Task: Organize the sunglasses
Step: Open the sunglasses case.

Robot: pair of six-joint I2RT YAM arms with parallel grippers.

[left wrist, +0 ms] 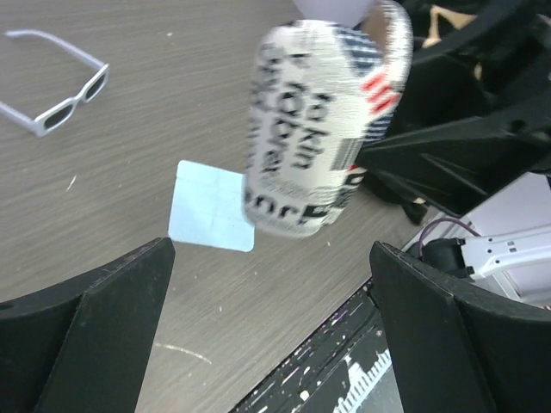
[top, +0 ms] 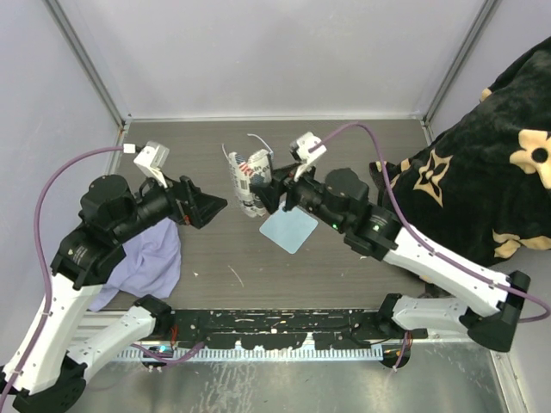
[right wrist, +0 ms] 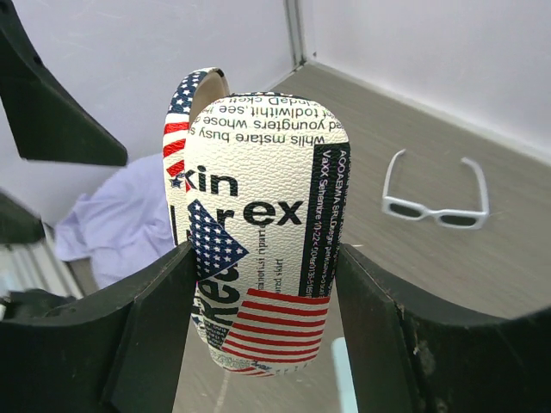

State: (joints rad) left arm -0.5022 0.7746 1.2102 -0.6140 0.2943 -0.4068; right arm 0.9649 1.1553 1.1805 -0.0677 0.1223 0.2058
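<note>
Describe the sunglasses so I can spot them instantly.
On the dark table, find the flag-printed case gripped by the right gripper at mid-table. The sunglasses lie just beyond it, toward the back wall. Only they have a thin white frame, dark lenses and unfolded arms; the nearby light blue cloth is a flat square.

The left arm (top: 52,318) and right arm (top: 439,262) have white lower links with black joint housings and wrists. Each carries a purple cable (top: 52,185) running to a small white camera block (top: 151,157) on its wrist. The left gripper (top: 211,206) and right gripper (top: 256,196) have broad, matte black, wedge-shaped fingers (left wrist: 95,327). A green light (top: 334,225) glows on the right arm's black housing
</note>
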